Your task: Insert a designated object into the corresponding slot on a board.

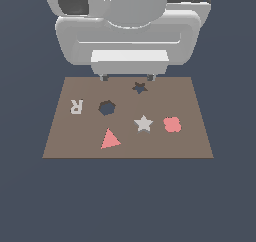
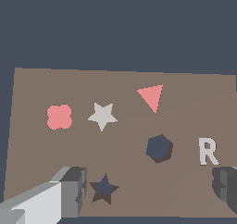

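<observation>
On the board, as you see it from the exterior view:
Board: you have a flat brown rectangle (image 1: 60, 141) lying on the dark floor, with the arm's pale body at its far edge.
Star piece: your off-white star (image 1: 143, 123) lies flat on the board surface, right of centre, free of everything and outside any hole.
Star slot: the dark star-shaped hole (image 1: 140, 88) sits at the far edge, just beyond the star piece and a touch to its left; the two are near but apart.
Hexagonal hole: a dark hexagon (image 1: 106, 107) lies left of the star piece.
Letter R: a pale R (image 1: 76, 106) stands further left, near the board's left edge.
Pink triangle: it (image 1: 109, 139) rests nearer to you, left of the star piece.
Pink clover piece: it (image 1: 172, 124) lies just right of the star piece, not touching.
Gripper: you see the gripper (image 2: 152, 190) spread wide in the wrist view, one finger (image 2: 71, 190) just beside the star slot, the other past the R, holding nothing.
</observation>
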Tool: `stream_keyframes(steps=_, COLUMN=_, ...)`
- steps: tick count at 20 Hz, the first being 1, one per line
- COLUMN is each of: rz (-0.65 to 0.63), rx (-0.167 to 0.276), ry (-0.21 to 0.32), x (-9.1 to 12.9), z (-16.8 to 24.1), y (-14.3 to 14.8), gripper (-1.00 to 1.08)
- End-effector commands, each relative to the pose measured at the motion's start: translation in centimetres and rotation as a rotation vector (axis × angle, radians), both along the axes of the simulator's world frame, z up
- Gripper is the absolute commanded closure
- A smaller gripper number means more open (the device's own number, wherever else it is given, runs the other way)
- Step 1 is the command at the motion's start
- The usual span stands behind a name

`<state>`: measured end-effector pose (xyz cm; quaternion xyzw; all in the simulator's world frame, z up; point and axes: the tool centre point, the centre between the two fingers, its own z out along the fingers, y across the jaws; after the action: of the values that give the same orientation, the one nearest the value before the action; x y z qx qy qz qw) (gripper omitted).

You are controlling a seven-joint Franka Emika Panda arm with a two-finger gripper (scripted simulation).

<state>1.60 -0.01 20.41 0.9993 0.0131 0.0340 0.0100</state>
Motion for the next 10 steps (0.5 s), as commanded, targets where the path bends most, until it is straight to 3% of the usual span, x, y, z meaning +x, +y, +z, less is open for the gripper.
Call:
stream_keyframes(steps=1, rz=0.0, rx=0.0, ry=0.0, x=0.0, z=0.0, y=0.0, gripper=-0.92)
stream_keyframes(steps=10, rz=-0.048, rx=0.002, ry=0.002, x=0.06, z=-0.74, y=0.3, gripper=-0.92)
